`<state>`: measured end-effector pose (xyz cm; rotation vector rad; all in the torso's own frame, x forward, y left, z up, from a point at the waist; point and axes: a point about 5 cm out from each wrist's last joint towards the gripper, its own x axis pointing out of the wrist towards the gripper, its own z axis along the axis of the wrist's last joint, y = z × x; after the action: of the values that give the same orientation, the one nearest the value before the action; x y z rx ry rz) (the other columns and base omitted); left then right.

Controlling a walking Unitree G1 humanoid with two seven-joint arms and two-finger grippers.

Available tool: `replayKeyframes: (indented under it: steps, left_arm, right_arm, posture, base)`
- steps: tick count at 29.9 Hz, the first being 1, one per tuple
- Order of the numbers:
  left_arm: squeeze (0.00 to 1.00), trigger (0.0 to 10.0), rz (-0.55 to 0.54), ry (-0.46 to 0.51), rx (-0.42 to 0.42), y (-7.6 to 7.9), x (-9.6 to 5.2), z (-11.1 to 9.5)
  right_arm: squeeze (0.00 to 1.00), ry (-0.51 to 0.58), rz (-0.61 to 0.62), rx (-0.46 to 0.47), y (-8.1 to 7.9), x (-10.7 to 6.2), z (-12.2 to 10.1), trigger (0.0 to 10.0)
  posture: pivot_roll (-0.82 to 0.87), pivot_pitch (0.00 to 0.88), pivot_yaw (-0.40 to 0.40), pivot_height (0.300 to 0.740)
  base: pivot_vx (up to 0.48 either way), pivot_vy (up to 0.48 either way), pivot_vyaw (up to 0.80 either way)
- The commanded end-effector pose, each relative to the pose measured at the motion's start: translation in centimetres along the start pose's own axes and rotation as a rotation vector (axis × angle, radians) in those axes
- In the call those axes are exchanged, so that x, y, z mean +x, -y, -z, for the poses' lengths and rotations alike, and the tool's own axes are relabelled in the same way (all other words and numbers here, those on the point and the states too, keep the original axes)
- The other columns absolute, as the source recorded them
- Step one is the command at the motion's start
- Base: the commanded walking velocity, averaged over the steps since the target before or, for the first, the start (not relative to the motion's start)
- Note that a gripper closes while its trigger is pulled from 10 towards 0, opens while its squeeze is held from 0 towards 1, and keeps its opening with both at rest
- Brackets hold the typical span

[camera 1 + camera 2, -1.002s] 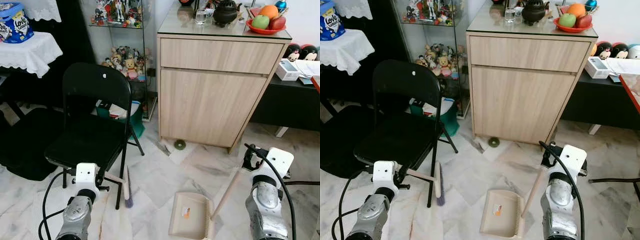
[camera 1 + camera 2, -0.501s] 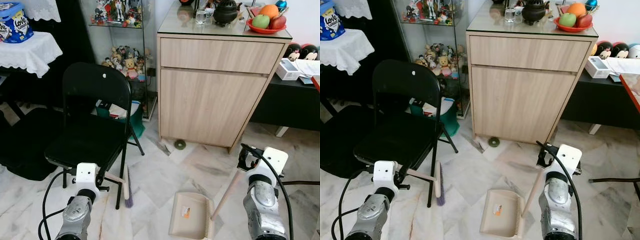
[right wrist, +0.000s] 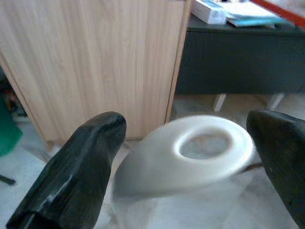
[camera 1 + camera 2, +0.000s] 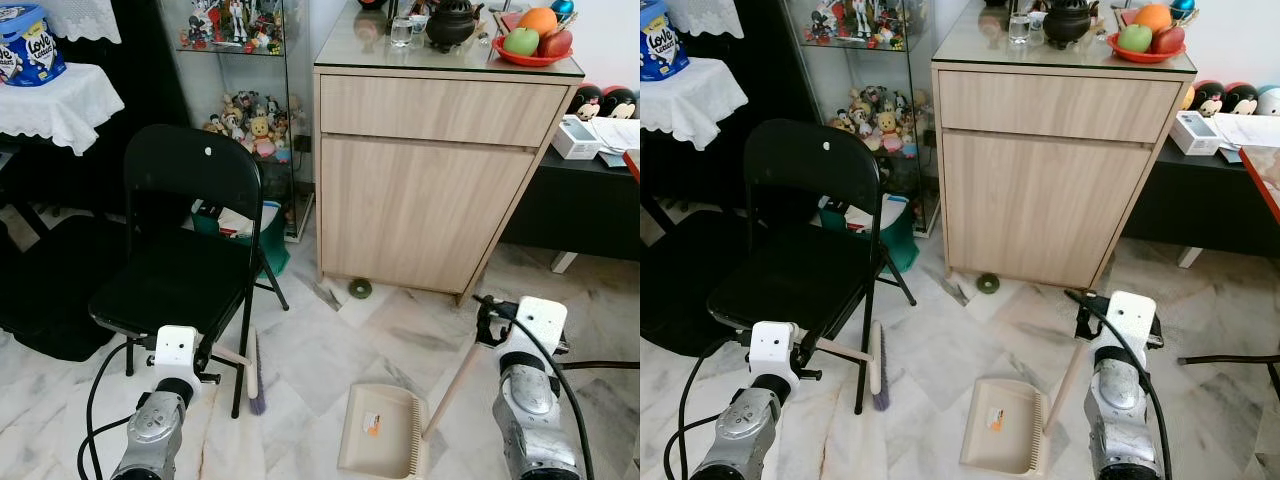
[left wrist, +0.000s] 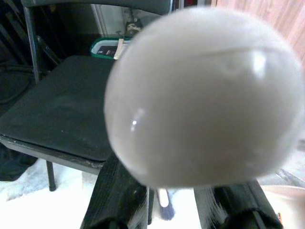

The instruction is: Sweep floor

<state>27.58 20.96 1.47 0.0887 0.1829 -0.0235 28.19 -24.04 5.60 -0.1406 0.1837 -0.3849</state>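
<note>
The left gripper [image 5: 181, 210] was clamped on the brush [image 4: 253, 372] handle, its bristle head resting on the marble floor [image 4: 330, 345] beside the black chair [image 4: 180, 250]. The right gripper [image 3: 186, 157] stood spread around the dustpan [image 4: 385, 432] handle, whether touching I cannot tell; the pan lay on the floor before the wooden cabinet [image 4: 420, 190].

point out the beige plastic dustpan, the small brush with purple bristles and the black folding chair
beige plastic dustpan [image 4: 375, 430], left eye view, flat pan
small brush with purple bristles [image 4: 256, 385], left eye view, bristles
black folding chair [image 4: 175, 285], left eye view, seat
</note>
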Motion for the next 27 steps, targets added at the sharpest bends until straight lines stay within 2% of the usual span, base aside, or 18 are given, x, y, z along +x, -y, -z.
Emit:
replayKeyframes:
  steps: [1,16,27]
  left_arm:
    - [0.0,10.0,-0.038,-0.024,0.012,-0.7,-0.5,0.6]
    - [0.0,10.0,-0.04,-0.026,0.015,-0.8,-0.7,0.7]
    - [0.0,10.0,-0.036,-0.022,0.018,-0.8,-0.6,0.6]
  right_arm:
    - [0.0,0.0,-0.021,-0.045,-0.1,0.0,0.3,10.0]
    - [0.0,-0.006,-0.121,-0.133,-1.6,-0.6,2.0,10.0]
    - [0.0,-0.012,-0.11,-0.146,-1.4,-0.5,2.5,10.0]
  posture:
    - [-0.06,0.049,0.033,0.74]
    - [-0.04,0.055,0.037,0.74]
    - [-0.03,0.054,0.038,0.74]
  base:
    - [0.0,0.0,0.0]
    - [0.0,0.0,0.0]
    - [0.0,0.0,0.0]
